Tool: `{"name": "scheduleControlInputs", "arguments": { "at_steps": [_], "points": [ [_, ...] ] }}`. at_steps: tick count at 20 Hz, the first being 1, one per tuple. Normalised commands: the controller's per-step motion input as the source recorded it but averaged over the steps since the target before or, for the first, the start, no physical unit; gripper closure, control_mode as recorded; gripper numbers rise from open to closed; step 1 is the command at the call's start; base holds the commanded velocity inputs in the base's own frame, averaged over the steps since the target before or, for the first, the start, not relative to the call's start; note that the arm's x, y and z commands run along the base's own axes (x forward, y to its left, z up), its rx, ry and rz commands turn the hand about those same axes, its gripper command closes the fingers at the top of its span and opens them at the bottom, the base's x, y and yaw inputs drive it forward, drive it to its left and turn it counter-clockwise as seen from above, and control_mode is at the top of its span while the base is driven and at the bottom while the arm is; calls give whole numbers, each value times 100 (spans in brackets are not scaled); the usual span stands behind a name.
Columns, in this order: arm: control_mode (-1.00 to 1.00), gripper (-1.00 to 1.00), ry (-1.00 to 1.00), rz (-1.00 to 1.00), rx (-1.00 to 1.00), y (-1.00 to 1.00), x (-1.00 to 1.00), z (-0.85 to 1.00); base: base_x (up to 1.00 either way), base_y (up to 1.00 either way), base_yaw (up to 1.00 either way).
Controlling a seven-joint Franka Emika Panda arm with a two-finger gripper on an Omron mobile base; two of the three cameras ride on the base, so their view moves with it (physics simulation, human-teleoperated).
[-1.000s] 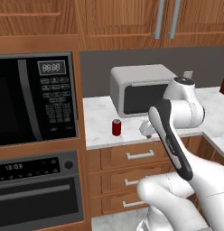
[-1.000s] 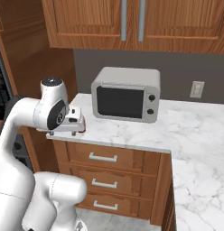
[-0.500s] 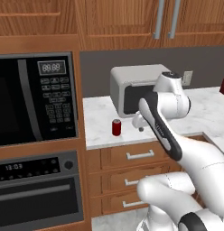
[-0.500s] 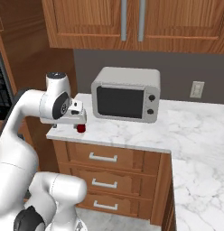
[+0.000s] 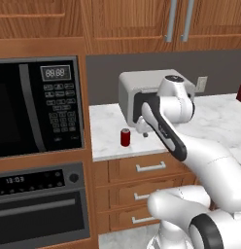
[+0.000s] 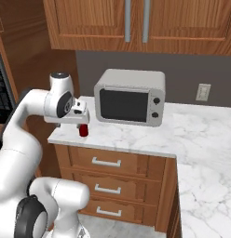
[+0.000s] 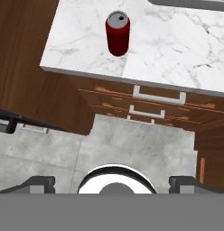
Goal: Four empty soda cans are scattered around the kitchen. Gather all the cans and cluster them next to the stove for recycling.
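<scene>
One soda can [image 5: 125, 137], dark red with a silvery top, stands upright on the white marble counter [image 5: 108, 124] near its left front edge. In the right base view the can [image 6: 83, 131] sits just under my hand. My gripper [image 6: 81, 122] hangs short of it, open and holding nothing. From the left base view the gripper [image 5: 142, 132] is just right of the can. In the hand view the can [image 7: 118, 33] is at the top, far from my widely spread fingertips [image 7: 39, 182]. The stove is out of view.
A grey countertop microwave [image 6: 131, 96] stands right behind the can, close to my hand. A tall cabinet with a built-in black microwave [image 5: 35, 104] and oven [image 5: 40, 204] walls off the counter's left end. Wooden drawers [image 7: 156, 97] sit below, upper cabinets [image 6: 136, 23] above.
My arm has swung left over the counter and brought the hand nearer the can, but still short of it. The can has stayed in place.
</scene>
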Motion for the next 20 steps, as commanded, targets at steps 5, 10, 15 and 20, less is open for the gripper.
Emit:
{"name": "scheduleControlInputs", "arguments": {
  "at_steps": [5,10,15,20],
  "points": [
    [-100,-100,-5,-6,0,15,27,-11,0,0,0],
    [-100,-100,-7,-6,0,15,25,-11,0,0,0],
    [-100,-100,-6,-5,0,12,30,-12,0,0,0],
    [-100,-100,-1,-2,0,3,36,-6,0,0,0]
  ]
}}
